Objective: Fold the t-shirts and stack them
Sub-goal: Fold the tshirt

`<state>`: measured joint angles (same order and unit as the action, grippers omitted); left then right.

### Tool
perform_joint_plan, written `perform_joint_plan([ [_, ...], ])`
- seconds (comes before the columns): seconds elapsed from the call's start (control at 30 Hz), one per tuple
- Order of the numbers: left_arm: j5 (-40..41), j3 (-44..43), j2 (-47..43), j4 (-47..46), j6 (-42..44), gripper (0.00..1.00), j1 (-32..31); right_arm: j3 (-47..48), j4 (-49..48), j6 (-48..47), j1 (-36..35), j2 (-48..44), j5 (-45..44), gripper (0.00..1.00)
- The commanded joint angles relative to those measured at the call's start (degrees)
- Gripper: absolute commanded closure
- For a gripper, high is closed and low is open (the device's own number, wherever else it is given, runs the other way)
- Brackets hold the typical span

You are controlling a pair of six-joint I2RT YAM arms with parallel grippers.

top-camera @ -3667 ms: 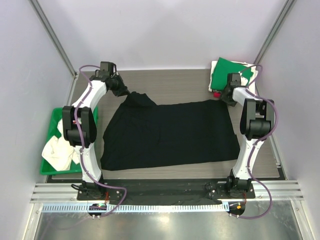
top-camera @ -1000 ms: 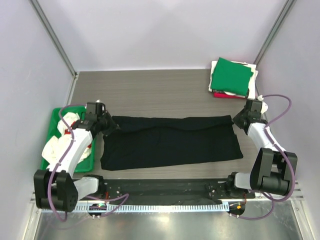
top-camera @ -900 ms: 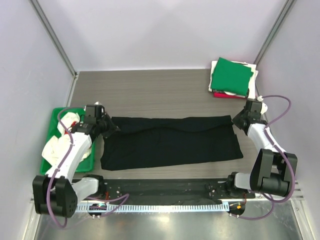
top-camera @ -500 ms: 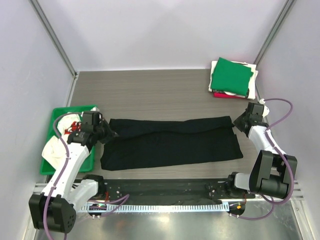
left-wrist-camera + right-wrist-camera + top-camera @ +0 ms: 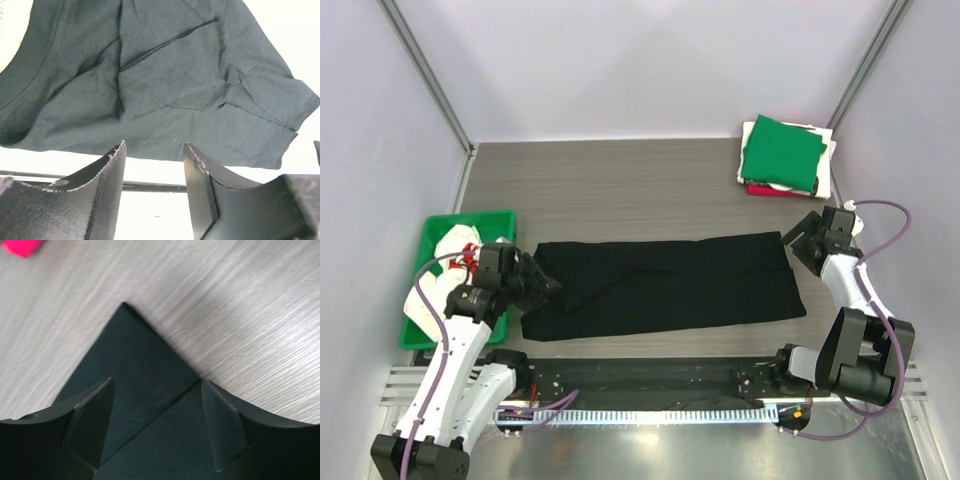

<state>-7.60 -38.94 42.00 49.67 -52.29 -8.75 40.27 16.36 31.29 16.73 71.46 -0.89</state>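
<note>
The black t-shirt [image 5: 660, 285] lies folded into a long flat band across the table's middle. My left gripper [image 5: 540, 287] stands open at its left end; in the left wrist view the fingers [image 5: 112, 172] have nothing between them and the creased black cloth [image 5: 165, 75] lies just beyond. My right gripper [image 5: 797, 243] is open over the shirt's far right corner [image 5: 135, 355], holding nothing. A folded stack sits at the back right: the green t-shirt [image 5: 780, 150] on top, white cloth [image 5: 825, 165] under it, red [image 5: 757, 189] at the bottom.
A green plastic tray [image 5: 470, 217] at the left edge holds crumpled white cloth [image 5: 432, 300], close behind my left arm. A bit of red cloth [image 5: 22, 246] shows at the top left of the right wrist view. Side walls stand close on both sides.
Both grippers were shut on the shirt's far edge, drew it toward the near side, then opened and let go. The left arm has slid back toward its base.
</note>
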Motion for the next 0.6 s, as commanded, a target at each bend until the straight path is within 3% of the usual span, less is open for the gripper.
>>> perform_joint_plan([
  [0.0,0.56,-3.42,-0.51,1.05,-0.79,0.49,-0.21,2.79,0.08,-0.35,0.06,-4.57,4.3,0.24],
  [0.13,0.39,-3.78,3.95,-5.1,0.61,0.52,-0.21,3.76,-4.04,-0.61,-2.04,-3.36,13.43,0.28],
  [0.2,-0.05,-3.34,8.35,-8.17,0.88,0.53,-0.21,5.25,-3.97,-2.01,-6.76,1.62,15.47,0.3],
  [0.37,2.49,-4.21,22.29,-17.49,1.22,0.55,-2.84,8.42,-2.3,-3.08,-13.73,11.67,15.48,0.31],
  [0.57,3.29,-8.33,39.63,-23.39,3.33,0.59,-4.43,5.26,-2.04,-2.46,-14.53,15.55,12.31,0.31],
])
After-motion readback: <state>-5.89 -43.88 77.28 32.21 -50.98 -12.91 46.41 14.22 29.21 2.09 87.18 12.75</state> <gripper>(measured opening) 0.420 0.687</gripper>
